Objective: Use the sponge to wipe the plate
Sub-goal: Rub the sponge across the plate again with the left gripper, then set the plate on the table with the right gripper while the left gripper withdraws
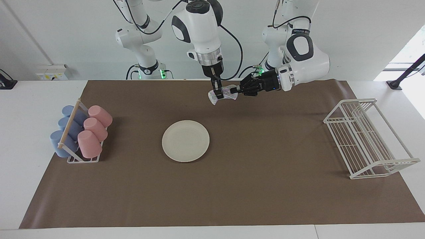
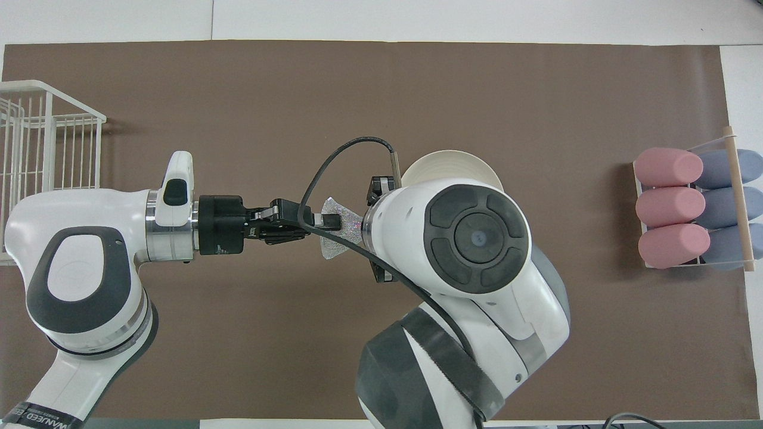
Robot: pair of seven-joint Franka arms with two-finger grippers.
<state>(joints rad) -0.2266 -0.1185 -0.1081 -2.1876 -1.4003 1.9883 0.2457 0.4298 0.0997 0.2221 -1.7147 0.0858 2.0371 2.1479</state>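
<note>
The cream-white plate lies flat on the brown mat in the middle of the table; in the overhead view only its rim shows past the right arm's wrist. The silvery glittery sponge hangs in the air over the mat, not over the plate. My left gripper reaches in level from the side and is shut on one end of the sponge. My right gripper points straight down at the sponge's other end. Whether it still grips the sponge does not show.
A rack of pink and blue cups stands at the right arm's end of the table. A white wire dish rack stands at the left arm's end. The brown mat covers most of the table.
</note>
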